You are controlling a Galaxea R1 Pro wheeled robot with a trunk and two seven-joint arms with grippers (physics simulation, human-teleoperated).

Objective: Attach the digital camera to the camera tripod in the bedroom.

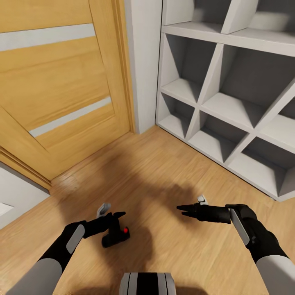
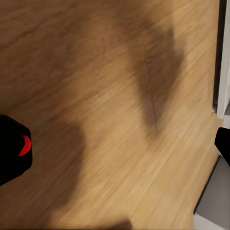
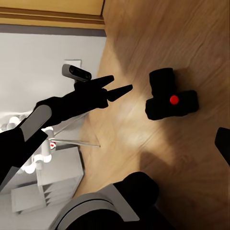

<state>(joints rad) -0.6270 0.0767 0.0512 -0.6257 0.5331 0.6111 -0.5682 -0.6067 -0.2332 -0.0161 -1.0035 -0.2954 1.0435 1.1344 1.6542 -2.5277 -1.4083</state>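
Right, we're looking down at a wood floor point(image 1: 164, 172), a wooden door point(image 1: 57, 94) far left, white cubby shelves point(image 1: 229, 102) far right. The camera point(image 1: 116, 234) sits low near our left gripper point(image 1: 116, 216); it rests on the floor and doesn't hang from the fingers, and those fingers are parted. From the right wrist the camera point(image 3: 170, 98) shows beside the left gripper point(image 3: 117, 88), apart from its tips. Our right gripper point(image 1: 183, 209) holds nothing, its tips look parted. We judge the camera rigid, light and smooth-sided, so grasp across the flat body, clear of the red button point(image 1: 125, 230).
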